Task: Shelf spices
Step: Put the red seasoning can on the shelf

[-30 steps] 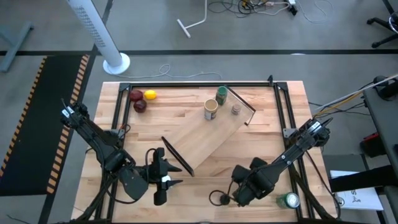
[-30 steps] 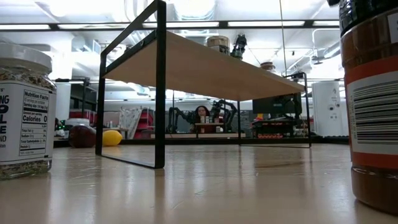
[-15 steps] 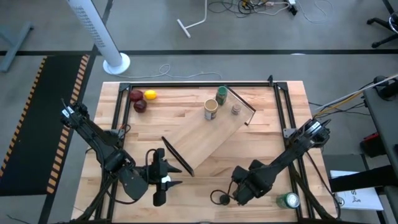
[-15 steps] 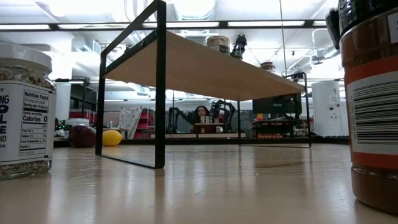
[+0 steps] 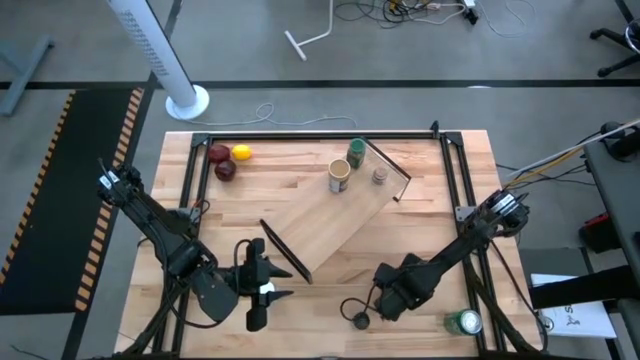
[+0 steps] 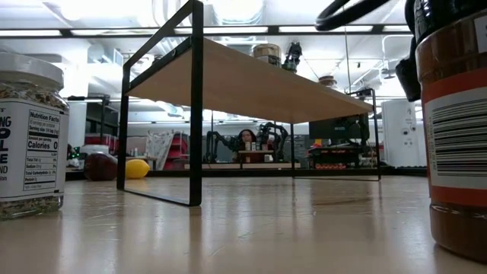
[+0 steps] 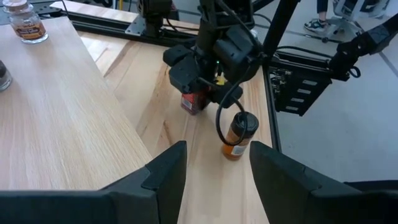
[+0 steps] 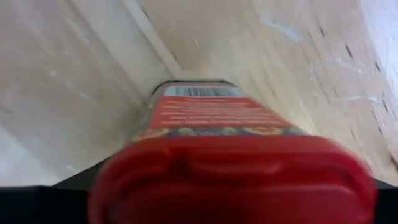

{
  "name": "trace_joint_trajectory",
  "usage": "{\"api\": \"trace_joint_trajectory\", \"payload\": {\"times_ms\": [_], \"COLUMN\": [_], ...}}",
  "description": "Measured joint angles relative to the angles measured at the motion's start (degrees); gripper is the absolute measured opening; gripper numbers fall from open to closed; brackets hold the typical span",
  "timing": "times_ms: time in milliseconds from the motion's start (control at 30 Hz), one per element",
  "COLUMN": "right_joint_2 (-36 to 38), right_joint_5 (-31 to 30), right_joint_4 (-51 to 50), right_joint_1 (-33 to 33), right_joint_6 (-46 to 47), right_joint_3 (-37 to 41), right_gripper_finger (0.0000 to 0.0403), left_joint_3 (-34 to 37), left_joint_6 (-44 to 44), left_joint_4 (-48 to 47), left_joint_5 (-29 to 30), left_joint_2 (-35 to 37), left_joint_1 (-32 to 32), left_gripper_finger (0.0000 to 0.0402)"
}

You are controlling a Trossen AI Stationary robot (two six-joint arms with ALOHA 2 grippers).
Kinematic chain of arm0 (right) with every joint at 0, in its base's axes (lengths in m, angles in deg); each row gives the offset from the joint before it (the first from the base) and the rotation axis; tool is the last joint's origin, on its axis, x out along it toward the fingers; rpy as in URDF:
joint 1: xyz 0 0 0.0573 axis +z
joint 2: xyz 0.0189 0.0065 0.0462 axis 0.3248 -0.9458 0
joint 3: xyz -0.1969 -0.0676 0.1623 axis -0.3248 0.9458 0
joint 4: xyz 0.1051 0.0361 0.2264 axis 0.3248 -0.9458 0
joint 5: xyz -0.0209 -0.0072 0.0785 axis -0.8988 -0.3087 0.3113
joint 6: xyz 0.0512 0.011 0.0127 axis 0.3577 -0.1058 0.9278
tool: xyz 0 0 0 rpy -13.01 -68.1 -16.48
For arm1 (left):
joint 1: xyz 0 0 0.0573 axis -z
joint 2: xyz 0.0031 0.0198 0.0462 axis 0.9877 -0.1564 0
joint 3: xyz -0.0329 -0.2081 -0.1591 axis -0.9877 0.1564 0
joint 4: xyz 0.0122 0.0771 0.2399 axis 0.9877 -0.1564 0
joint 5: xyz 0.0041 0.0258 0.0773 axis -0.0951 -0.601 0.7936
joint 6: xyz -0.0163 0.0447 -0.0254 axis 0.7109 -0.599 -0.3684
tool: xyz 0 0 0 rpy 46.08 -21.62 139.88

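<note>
Red box (image 7: 194,102) sitting beside the shelf's (image 5: 330,225) near corner, right gripper (image 5: 392,300) straddling it, grip hard to call. Left gripper (image 5: 268,290) by the shelf's near end, jaws narrow, holding nothing.

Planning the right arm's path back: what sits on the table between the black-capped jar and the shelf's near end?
Only bare tabletop lies between the black-capped jar and the shelf, as the high view shows.
</note>
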Motion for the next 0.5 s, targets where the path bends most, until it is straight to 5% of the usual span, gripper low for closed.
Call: {"api": "trace_joint_trajectory", "payload": {"times_ms": [267, 500], "right_joint_2": [0.26, 2.04], "right_joint_5": [2.09, 2.97], "right_joint_4": [1.84, -1.94], "right_joint_1": [-0.83, -0.83], "right_joint_6": [-5.0, -15.72], "right_joint_3": [0.72, -3.35], "right_gripper_finger": [0.0174, 0.0172], "left_joint_3": [0.0, 0.0], "left_joint_6": [-0.02, -0.02], "left_joint_4": [-0.04, -0.04], "left_joint_5": [0.02, 0.02], "left_joint_2": [0.0, 0.0], "left_joint_1": [0.0, 0.0], "left_gripper_finger": [0.0165, 0.0165]}}
